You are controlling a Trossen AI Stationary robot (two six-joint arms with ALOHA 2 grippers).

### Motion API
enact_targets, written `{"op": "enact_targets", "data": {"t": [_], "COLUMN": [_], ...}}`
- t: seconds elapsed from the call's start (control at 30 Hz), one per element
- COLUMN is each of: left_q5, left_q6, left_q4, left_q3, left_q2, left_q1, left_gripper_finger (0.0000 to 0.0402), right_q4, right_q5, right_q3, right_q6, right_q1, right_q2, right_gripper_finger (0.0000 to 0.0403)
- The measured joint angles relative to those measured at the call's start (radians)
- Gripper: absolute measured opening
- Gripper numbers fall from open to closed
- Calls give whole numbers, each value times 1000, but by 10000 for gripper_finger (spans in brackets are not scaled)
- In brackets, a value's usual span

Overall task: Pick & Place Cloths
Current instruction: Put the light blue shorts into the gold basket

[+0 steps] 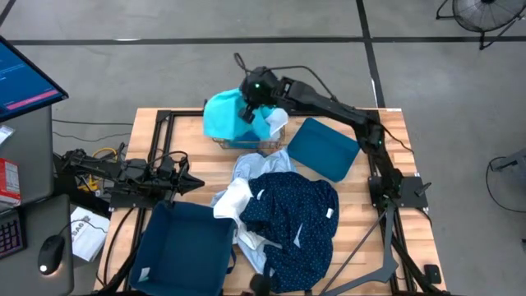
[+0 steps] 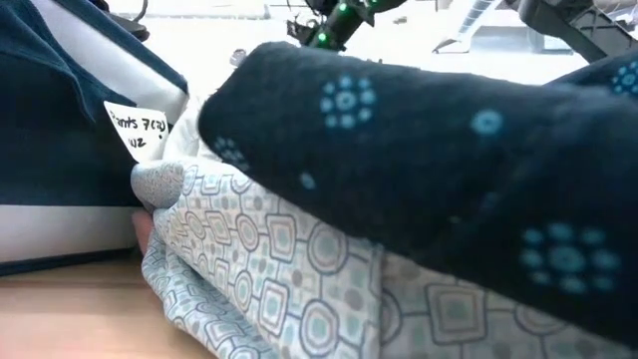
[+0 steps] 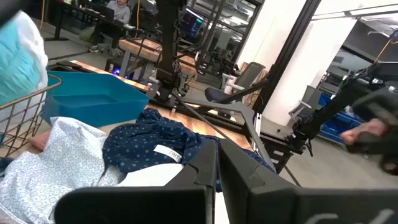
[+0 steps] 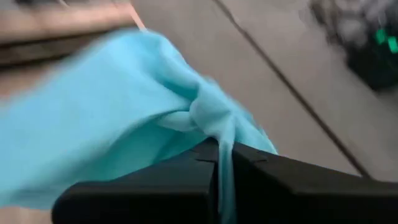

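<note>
Navy dotted cloth (image 2: pixel 439 170) heaped mid-table, right fingers (image 4: pixel 224 163) pinching turquoise cloth (image 4: pixel 118 118) over basket (image 1: pixel 246 141), left fingers (image 3: pixel 217 163) clenched at left edge.

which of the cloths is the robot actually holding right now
The turquoise cloth. The right gripper is shut on a bunched fold of it above the wire basket, while the navy dotted cloth and the others lie loose on the table.

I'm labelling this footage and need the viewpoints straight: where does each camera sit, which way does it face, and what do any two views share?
High: overhead, straight down on the table, both arms.
Low: table height, filled by the navy dotted cloth over the pale patterned cloth; an arm above.
Left wrist: past the left gripper, shut, across the cloths into the room.
Right wrist: the right gripper pinching the turquoise cloth.
Shared: high and right wrist both show the turquoise cloth.
</note>
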Motion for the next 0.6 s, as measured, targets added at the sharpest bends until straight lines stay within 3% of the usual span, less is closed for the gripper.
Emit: {"op": "enact_targets", "data": {"t": [0.37,0.6], "left_q5": [-68,-230], "left_q6": [0,56], "left_q4": [78,262], "left_q3": [0,0], "left_q2": [0,0], "left_q1": [0,0], "left_gripper_finger": [1,1], "right_q4": [-138,-209], "right_q5": [-41,-163], "right_q3": [-2,0], "right_q6": [54,102], "right_q1": [-8,-18], "right_q2": [205,273], "right_gripper_finger": [1,0]}}
